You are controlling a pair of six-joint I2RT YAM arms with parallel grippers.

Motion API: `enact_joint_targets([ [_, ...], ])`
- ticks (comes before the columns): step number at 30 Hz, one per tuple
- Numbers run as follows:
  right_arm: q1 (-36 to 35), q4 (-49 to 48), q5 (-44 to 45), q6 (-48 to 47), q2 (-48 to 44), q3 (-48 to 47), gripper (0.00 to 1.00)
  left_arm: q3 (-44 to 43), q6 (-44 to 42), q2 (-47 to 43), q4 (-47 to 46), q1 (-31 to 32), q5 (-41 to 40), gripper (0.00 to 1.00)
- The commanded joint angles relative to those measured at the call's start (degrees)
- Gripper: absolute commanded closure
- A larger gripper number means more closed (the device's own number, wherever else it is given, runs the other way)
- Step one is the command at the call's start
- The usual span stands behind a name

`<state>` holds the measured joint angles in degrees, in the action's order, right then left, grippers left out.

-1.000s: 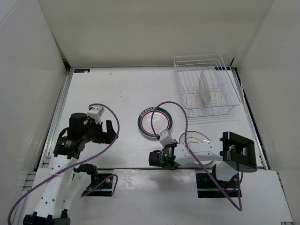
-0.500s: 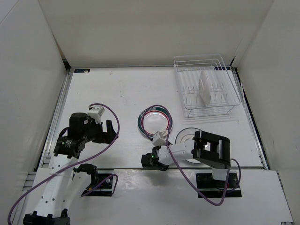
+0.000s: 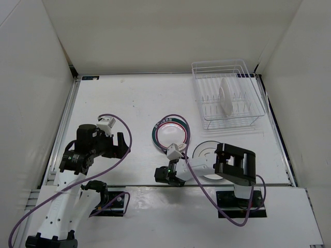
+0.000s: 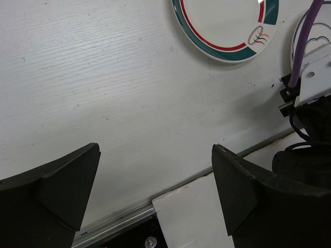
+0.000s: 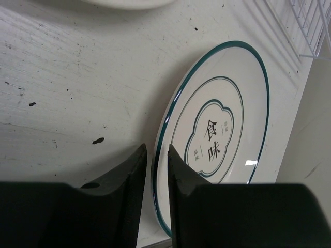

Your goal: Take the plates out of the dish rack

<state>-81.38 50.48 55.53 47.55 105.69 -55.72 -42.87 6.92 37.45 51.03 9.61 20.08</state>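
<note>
Right gripper point(image 5: 155, 150) narrowed to a slit beside the thin-rimmed plate point(image 5: 212, 139) lower centre, left gripper point(image 4: 155, 150) spread wide, white plate point(image 3: 226, 96) upright in dish rack point(image 3: 202, 88) upper right

White table point(image 3: 129, 103), matte, faint grain. Close up, dark specks point(image 5: 32, 104) and scuffs show on it. Plain white back wall point(image 3: 170, 31), left wall point(image 3: 31, 77) and right wall point(image 3: 305, 77) box the table in on three sides. Metal rail point(image 3: 64, 134) along the table's left edge. Thin metal strip point(image 3: 139, 185) across the near edge, with a white panel point(image 3: 170, 217) just beyond it. Small dark label point(image 3: 90, 78) at the back-left corner. Light even and diffuse, shadows soft, walls slightly greyer toward the corners.
</note>
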Motion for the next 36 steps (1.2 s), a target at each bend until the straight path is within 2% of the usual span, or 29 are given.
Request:
enact_joint_targets([
  [1,0.3,0.1,1.0,-0.3,-2.9,-1.6,0.73,-0.2,-0.1,-0.2,0.0,0.3,0.7,0.0],
  [5,0.3,2.9,1.3,-1.7,-4.6,-4.1,0.73,-0.2,-0.2,-0.3,0.0,0.2,0.8,0.0],
  [8,1.0,3.9,1.5,-6.1,-9.3,-5.8,0.72,-0.3,-0.1,-0.5,0.0,0.3,0.7,0.0],
  [9,2.1,1.6,0.5,-8.0,-14.2,-5.7,0.72,-0.1,-0.2,-0.6,0.0,0.3,0.8,0.0],
  [10,4.0,0.2,-0.2,-15.0,-16.3,-5.0,0.72,-0.1,-0.2,-0.6,0.0,0.3,0.6,0.0],
  [11,5.3,-1.2,-4.5,-17.1,-18.1,-4.8,0.72,-0.1,-0.2,-0.8,0.0,0.2,0.7,0.0],
  [12,10.0,-5.1,-5.8,-19.1,-24.7,-4.6,0.72,-0.1,-0.2,-0.8,0.1,0.2,0.8,0.0],
  [14,13.3,-8.4,-8.4,-25.5,-32.1,-5.0,0.72,-0.2,-0.2,-1.1,0.0,0.2,0.6,0.0],
  [17,23.2,-12.2,-11.9,-35.5,-35.8,-10.0,0.63,-0.1,-0.1,-0.8,-0.1,0.3,0.8,0.0],
  [19,26.3,-10.9,-14.4,-38.5,-34.5,-16.3,0.61,-0.2,-0.1,-0.7,-0.2,0.2,0.9,0.0],
  [23,37.2,-6.5,-21.9,-41.9,-27.4,-33.4,0.61,-0.2,-0.2,-1.0,0.0,0.2,0.6,0.0],
  [26,47.3,-4.4,-29.5,-41.1,-21.6,-40.0,0.61,-0.1,-0.2,-1.2,0.2,0.3,0.4,0.0],
  [27,52.7,-2.9,-34.4,-40.8,-19.0,-41.5,0.61,-0.2,-0.1,-1.2,0.2,0.2,0.6,0.0],
  [30,59.0,-1.1,-39.1,-38.2,-13.1,-46.7,0.61,-0.2,-0.1,-1.2,0.2,0.3,0.8,0.0],
  [36,64.2,0.3,-41.7,-35.8,-4.2,-55.2,0.6,-0.2,-0.2,-1.1,0.3,0.3,0.5,0.0],
])
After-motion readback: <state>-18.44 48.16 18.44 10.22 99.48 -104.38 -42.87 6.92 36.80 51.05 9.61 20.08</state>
